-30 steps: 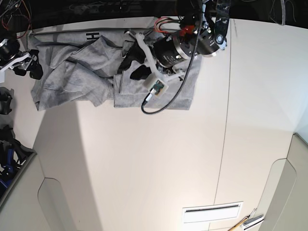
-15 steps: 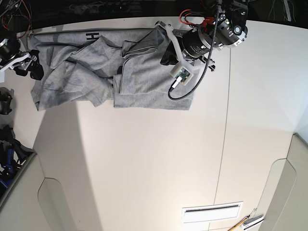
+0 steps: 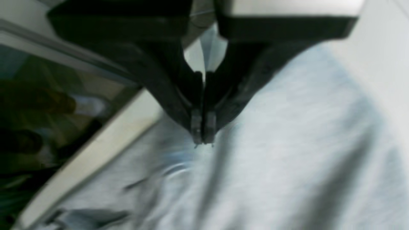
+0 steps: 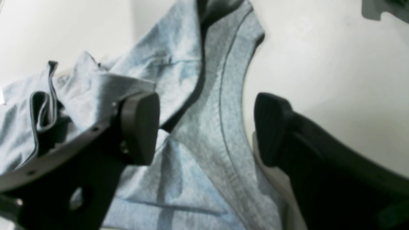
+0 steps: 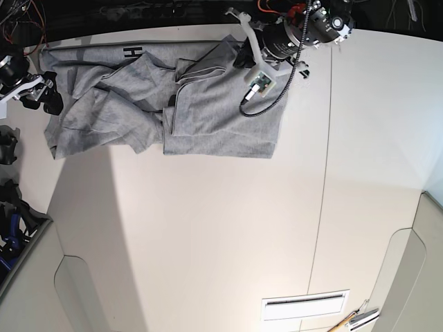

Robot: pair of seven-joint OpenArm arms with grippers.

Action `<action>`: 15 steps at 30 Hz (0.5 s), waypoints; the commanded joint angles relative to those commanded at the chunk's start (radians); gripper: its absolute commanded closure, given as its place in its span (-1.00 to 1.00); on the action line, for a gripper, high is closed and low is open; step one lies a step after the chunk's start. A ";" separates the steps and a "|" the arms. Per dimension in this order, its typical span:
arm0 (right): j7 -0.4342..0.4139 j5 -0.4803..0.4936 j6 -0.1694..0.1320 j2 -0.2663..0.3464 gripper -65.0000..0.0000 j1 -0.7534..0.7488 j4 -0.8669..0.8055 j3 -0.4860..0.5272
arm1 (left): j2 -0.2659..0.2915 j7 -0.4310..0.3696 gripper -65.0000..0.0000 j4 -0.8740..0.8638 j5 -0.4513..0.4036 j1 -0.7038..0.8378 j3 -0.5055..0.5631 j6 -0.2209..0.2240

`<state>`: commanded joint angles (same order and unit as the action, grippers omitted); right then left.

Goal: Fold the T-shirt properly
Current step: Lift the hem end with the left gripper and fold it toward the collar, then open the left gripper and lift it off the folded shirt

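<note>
T-shirt (image 5: pixel 208 117) — grey, lay rumpled on table (image 5: pixel 228 228). Left gripper (image 3: pixel 203 134) — pinched together at cloth. Right gripper (image 4: pixel 204 127) — spread wide, held nothing.

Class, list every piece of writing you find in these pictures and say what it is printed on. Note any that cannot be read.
"H": one black block letter on the T-shirt, near its far edge in the base view; any further lettering is folded out of sight.
Both wrist views: no writing shows.
</note>
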<state>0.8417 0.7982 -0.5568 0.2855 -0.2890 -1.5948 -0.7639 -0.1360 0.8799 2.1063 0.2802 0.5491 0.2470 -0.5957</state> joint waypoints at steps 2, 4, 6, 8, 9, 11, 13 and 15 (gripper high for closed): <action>0.000 0.009 0.000 0.000 -0.38 0.000 0.000 0.000 | 0.000 -0.001 1.00 -0.002 -0.008 0.000 0.068 0.000; 0.001 0.019 0.000 0.000 -0.38 0.000 0.000 0.000 | 0.000 -0.006 1.00 -0.006 -0.052 -0.003 0.131 0.001; 0.001 0.024 0.000 0.000 -0.38 0.000 0.000 0.000 | 0.000 -0.013 1.00 -0.012 -0.072 -0.003 0.172 0.001; 0.001 0.033 0.000 0.000 -0.38 0.000 0.000 0.000 | 0.001 -0.018 1.00 -0.012 -0.101 -0.003 0.183 0.005; 0.001 0.033 0.000 0.000 -0.38 0.000 0.000 0.000 | 0.000 -0.025 1.00 -0.012 -0.104 -0.007 0.183 0.005; 0.001 0.032 0.000 0.000 -0.38 0.000 0.000 -0.004 | 0.000 -0.016 1.00 -0.012 -0.110 -0.030 0.183 0.017; 0.000 0.038 0.000 0.000 -0.38 0.001 0.000 -0.019 | 0.000 -0.005 1.00 -0.011 -0.110 -0.052 0.183 0.063; 0.007 0.055 -0.001 0.005 -0.38 0.001 0.000 -0.028 | 0.000 0.000 1.00 -0.011 -0.110 -0.065 0.183 0.069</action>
<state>0.8486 0.8536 -0.5575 0.2909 -0.2882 -1.5951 -0.7921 -0.1360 0.8803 2.0953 0.1699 0.4843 0.4297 -0.5270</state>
